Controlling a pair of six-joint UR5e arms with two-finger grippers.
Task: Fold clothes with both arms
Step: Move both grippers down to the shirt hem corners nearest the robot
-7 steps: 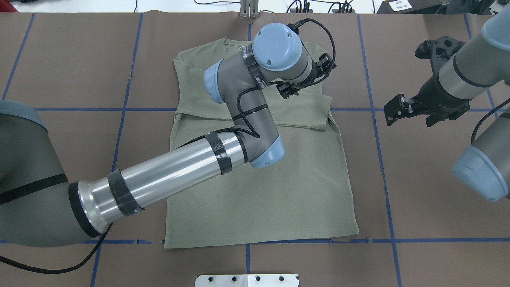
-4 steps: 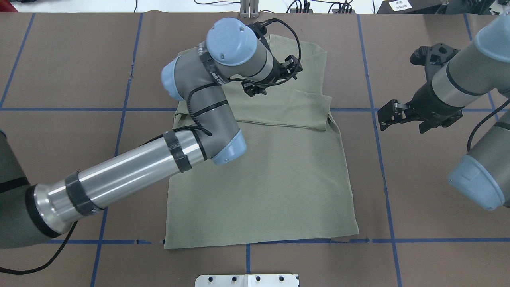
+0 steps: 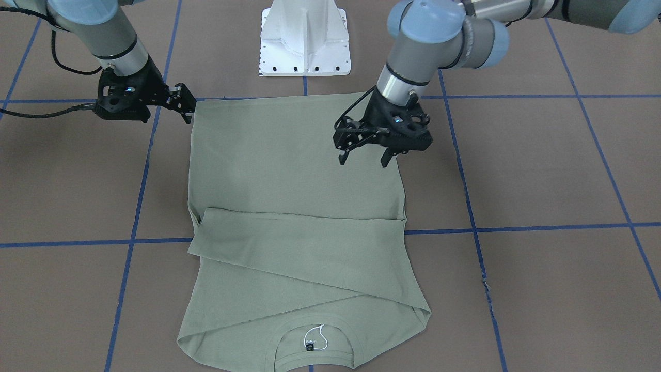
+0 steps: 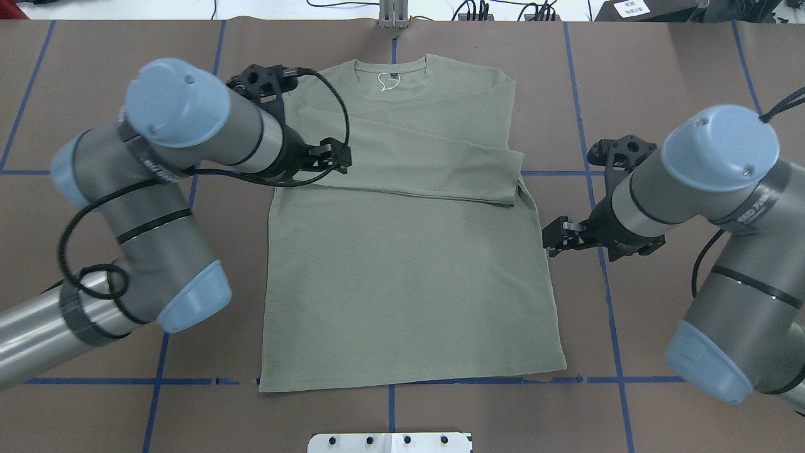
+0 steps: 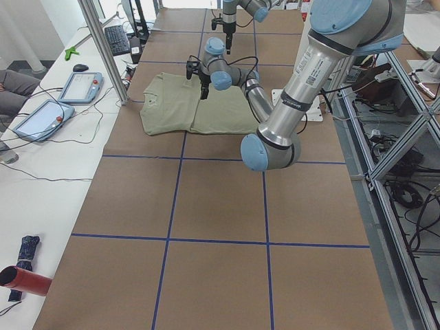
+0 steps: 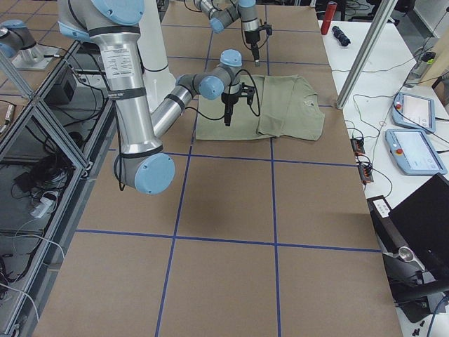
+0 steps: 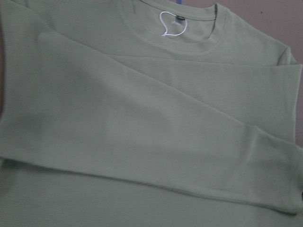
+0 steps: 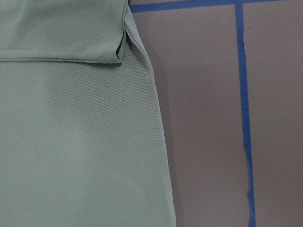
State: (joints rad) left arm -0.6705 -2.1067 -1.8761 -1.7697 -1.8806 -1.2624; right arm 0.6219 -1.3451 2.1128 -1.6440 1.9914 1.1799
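The sage-green shirt [image 4: 409,270] lies flat on the brown table, collar at the far edge, with both sleeves folded across the chest. Its black neck label with white string [image 4: 387,80] shows at the collar. My left gripper [image 4: 338,157] hovers open and empty over the shirt's left side by the folded sleeve; in the front view [image 3: 362,161] its fingers stand apart above the cloth. My right gripper [image 4: 551,243] is open and empty beside the shirt's right edge, also seen in the front view [image 3: 186,106]. The wrist views show only shirt [image 7: 142,142] [image 8: 71,142] and table.
The white base pedestal [image 3: 304,41] stands at the near table edge behind the shirt's hem. Blue tape lines [image 4: 597,207] cross the brown table cover. A side table with tablets [image 5: 79,86] and cables runs along the far table edge.
My left arm has swung back from the shirt's upper right to its left side, uncovering the collar. My right arm has moved in and nearer, down to the shirt's right edge.
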